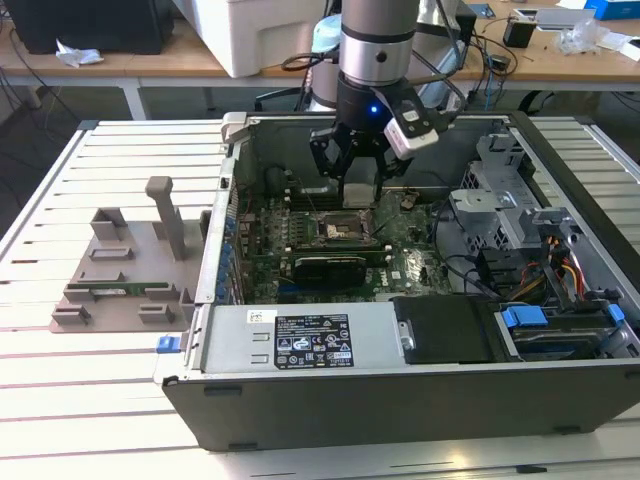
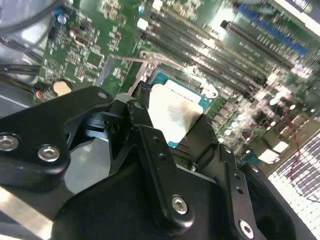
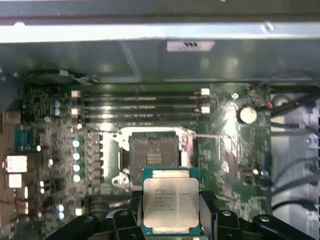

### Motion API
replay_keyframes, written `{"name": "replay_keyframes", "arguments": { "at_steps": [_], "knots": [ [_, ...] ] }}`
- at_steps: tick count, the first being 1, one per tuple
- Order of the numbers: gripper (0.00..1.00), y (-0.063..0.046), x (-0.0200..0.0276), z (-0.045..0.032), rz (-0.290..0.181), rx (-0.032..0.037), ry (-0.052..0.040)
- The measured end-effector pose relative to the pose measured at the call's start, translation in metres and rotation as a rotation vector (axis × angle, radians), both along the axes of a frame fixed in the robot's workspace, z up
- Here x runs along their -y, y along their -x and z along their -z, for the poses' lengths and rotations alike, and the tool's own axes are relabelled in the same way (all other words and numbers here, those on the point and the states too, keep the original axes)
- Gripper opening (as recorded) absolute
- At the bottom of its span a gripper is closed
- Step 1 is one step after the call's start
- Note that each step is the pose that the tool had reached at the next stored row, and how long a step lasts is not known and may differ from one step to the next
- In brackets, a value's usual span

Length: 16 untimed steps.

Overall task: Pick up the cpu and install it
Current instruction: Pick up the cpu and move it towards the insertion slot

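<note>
Socket [image 3: 154, 156] lies uncovered (open from above), memory slots [image 3: 140, 106] just beside it.

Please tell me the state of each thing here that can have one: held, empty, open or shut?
end effector: shut on the cpu.
cpu: held above the board, not yet in the socket.
socket: empty, uncovered.
computer case: open, inside exposed.

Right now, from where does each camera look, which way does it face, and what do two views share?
Exterior view: off the arm, above the open computer case, looking down into it; the arm and gripper show.
First wrist view: at the wrist, facing the motherboard and open socket; gripper links flank the cpu.
Second wrist view: at the wrist, slanting across the motherboard; gripper links show.
Both wrist views share the held cpu.
</note>
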State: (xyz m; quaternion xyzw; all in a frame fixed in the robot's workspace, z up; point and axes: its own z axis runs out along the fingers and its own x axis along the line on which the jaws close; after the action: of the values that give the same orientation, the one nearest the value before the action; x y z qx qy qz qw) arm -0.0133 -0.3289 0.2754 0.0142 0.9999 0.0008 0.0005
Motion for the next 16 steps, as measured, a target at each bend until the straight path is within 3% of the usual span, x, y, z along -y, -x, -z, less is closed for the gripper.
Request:
{"name": "replay_keyframes", "arguments": {
  "at_steps": [5,16],
  "knots": [
    [0.54,0.005,-0.0025,0.0117,0.000,0.0000,0.0018],
    [0.54,0.005,-0.0025,0.0124,0.000,0.0000,0.0018]
  ]
}}
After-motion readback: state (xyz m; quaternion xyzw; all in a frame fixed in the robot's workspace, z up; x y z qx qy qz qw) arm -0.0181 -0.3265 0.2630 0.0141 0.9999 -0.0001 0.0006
